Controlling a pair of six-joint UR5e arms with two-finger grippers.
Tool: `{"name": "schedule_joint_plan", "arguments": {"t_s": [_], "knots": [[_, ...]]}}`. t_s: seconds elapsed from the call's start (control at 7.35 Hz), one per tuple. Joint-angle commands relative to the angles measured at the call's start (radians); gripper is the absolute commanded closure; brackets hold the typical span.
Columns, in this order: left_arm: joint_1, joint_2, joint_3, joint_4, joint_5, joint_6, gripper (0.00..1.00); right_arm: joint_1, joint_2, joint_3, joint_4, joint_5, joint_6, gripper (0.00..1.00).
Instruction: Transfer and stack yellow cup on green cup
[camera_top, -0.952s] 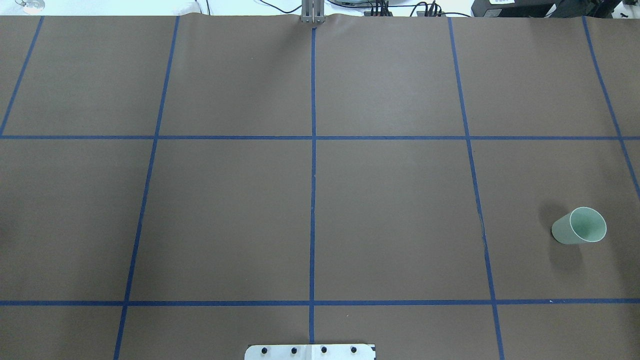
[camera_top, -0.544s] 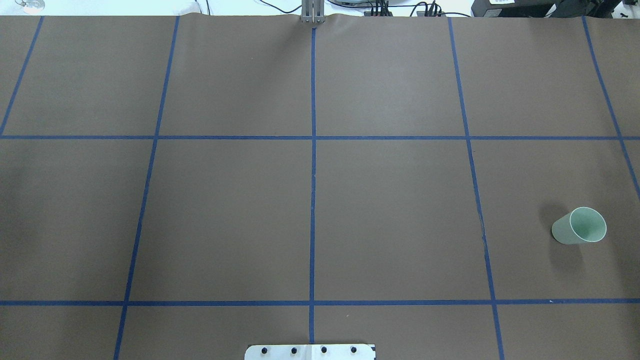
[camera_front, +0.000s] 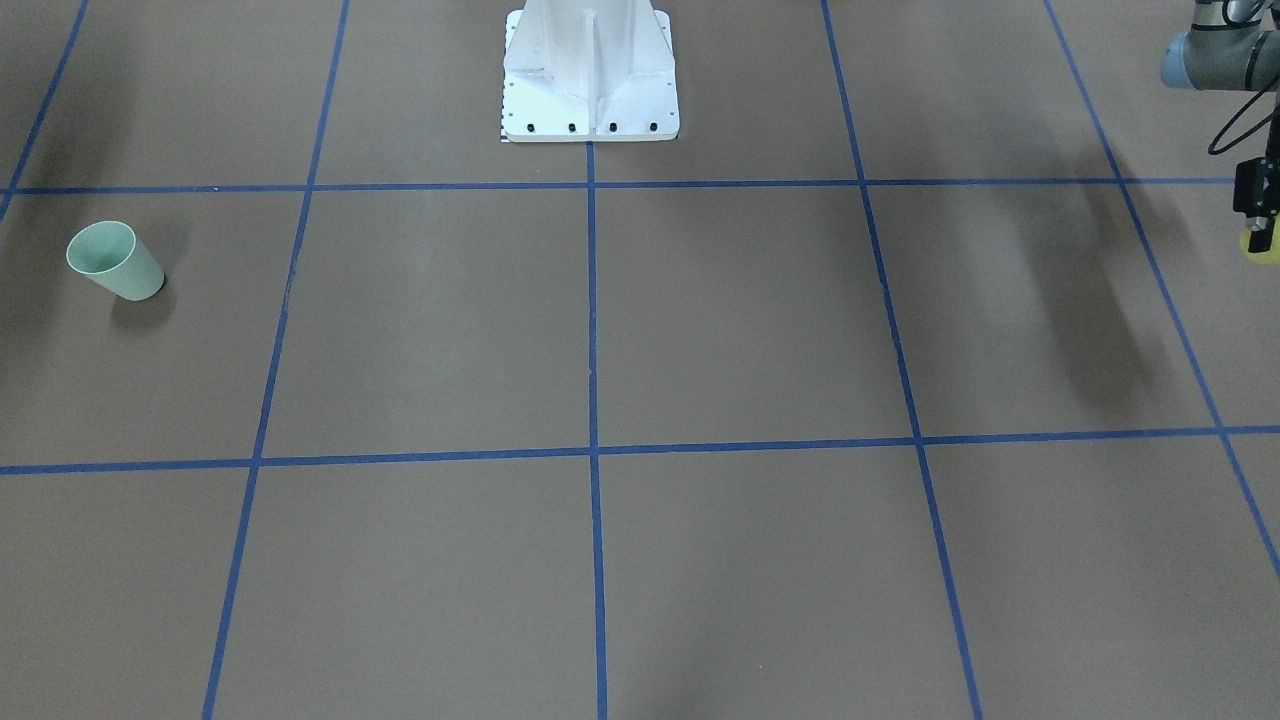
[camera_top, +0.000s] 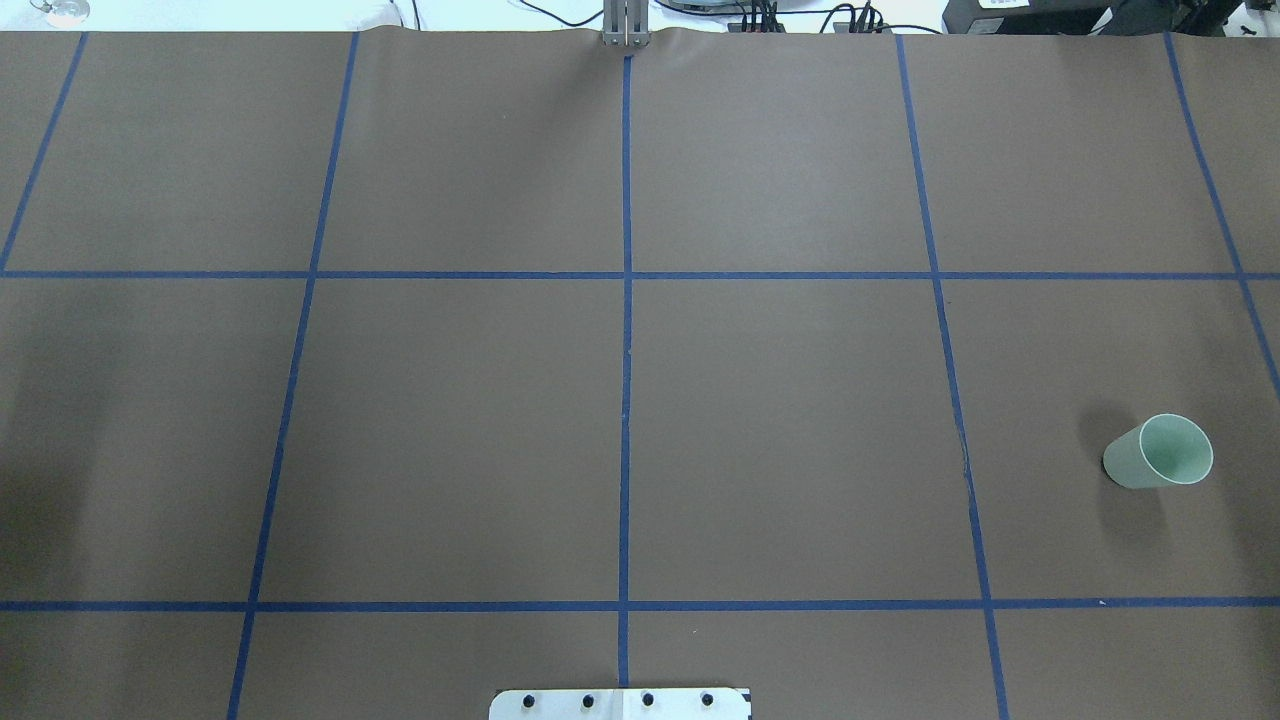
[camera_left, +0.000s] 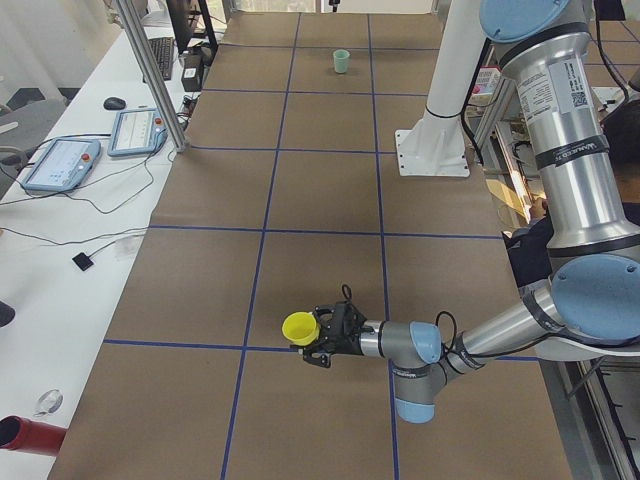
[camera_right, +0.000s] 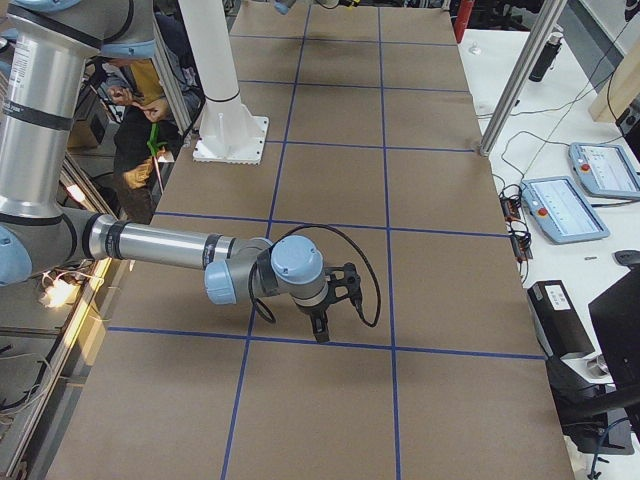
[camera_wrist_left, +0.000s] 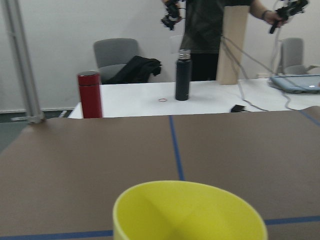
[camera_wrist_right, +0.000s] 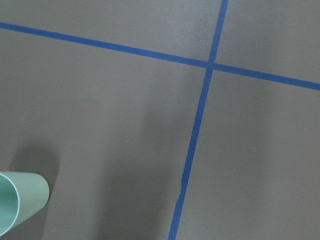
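Note:
The yellow cup (camera_left: 299, 327) is in my left gripper (camera_left: 322, 336), which is shut on it and holds it tilted, low over the table at my far left end. Its rim fills the bottom of the left wrist view (camera_wrist_left: 189, 212), and a sliver shows at the front-facing view's right edge (camera_front: 1253, 241). The green cup (camera_top: 1158, 452) stands alone at my far right, also in the front-facing view (camera_front: 113, 260) and the right wrist view (camera_wrist_right: 19, 202). My right gripper (camera_right: 320, 328) hovers above the table; it is open.
The white robot base (camera_front: 590, 75) stands at the near middle edge. A red bottle (camera_wrist_left: 89, 94) and a black bottle (camera_wrist_left: 183, 75) stand on the white bench beyond the far edge, towards the left. Teach pendants (camera_left: 60, 165) and a metal post (camera_left: 150, 75) line the far side.

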Motion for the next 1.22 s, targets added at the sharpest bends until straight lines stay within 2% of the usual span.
{"name": "schedule_joint_plan", "arguments": {"t_s": [0.0,0.27,0.54,0.82,1.09], "knots": [[0.004,-0.058,-0.030,-0.158,-0.127,0.149,1.00,0.000,0.002,0.004,0.000,0.001,0.001,0.00],[0.025,-0.211,-0.057,-0.159,-0.351,0.216,1.00,0.000,0.002,0.014,0.000,0.026,0.001,0.00],[0.054,-0.358,-0.125,-0.165,-0.498,0.196,1.00,0.000,0.016,0.017,0.000,0.050,0.003,0.00],[0.138,-0.477,-0.221,-0.150,-0.498,0.142,1.00,0.000,0.046,0.037,0.002,0.079,0.071,0.00],[0.227,-0.669,-0.216,-0.014,-0.499,0.150,1.00,-0.001,0.095,0.082,-0.003,0.125,0.223,0.00]]}}
